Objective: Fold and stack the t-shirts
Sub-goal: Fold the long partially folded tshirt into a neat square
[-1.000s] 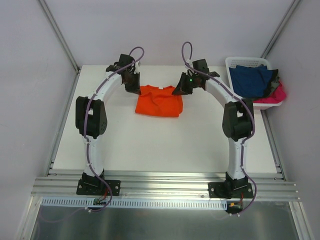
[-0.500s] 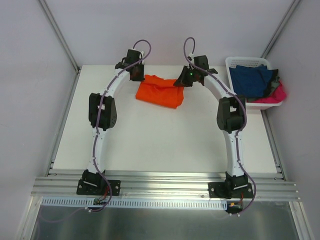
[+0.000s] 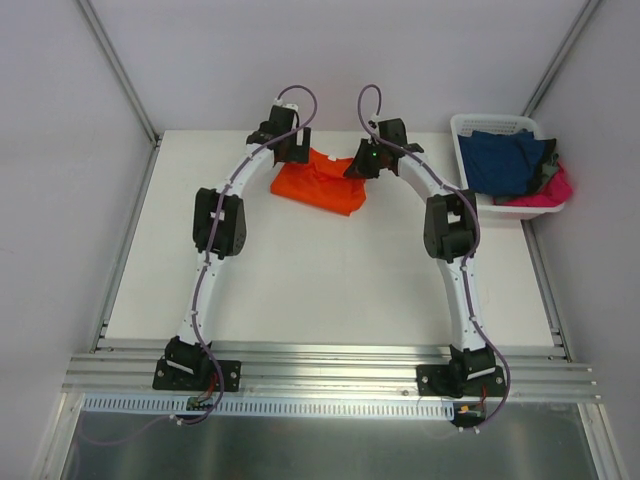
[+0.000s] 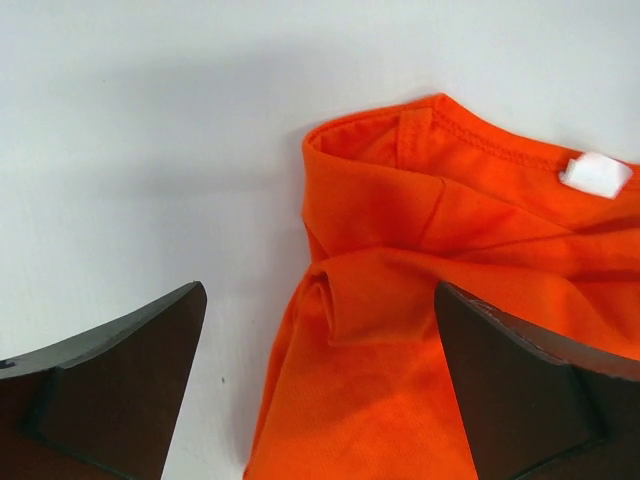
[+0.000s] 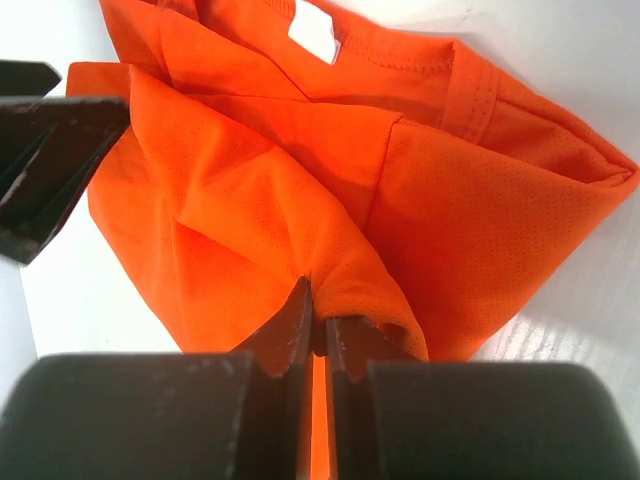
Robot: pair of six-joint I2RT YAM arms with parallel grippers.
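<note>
Our right gripper (image 5: pixel 315 303) pinches a fold of the orange t-shirt (image 3: pixel 322 186), far on the table (image 3: pixel 300 270). Our left gripper (image 4: pixel 320 292) gapes wide over its left edge, holding nothing.

Both arms rise from their bases at the near edge and arch inward, meeting toward the far middle. The left gripper (image 3: pixel 293 153) points down with its fingers spread wide apart. The right gripper (image 3: pixel 361 167) has its fingers pressed together, pinching a fold of the orange t-shirt (image 3: pixel 325 186).
</note>
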